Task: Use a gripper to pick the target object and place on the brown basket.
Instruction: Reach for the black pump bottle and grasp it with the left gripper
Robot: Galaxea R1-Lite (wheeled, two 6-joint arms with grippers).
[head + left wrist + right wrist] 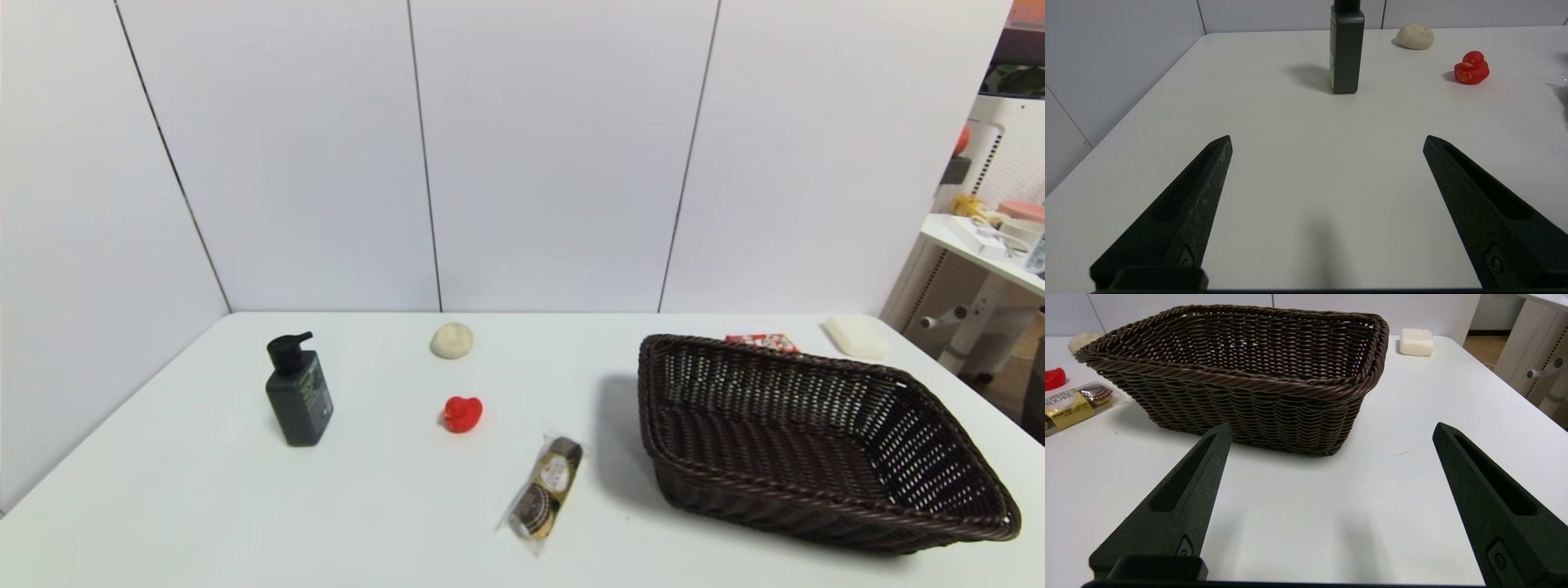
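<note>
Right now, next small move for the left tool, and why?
Probably ease the left tool straight forward toward the upright dark grey pump bottle: its fingers are spread wide, the bottle sits centred ahead, and bare white table lies between.

Readable only on the chocolate pack (pixel 1073 406), beyond the right gripper's fingers (pixel 1180 498): gold band printed "ROCHER", start of wording cut off.

Grey pump bottle (pixel 298 395) upright, well left of empty brown basket (pixel 816 441).
</note>
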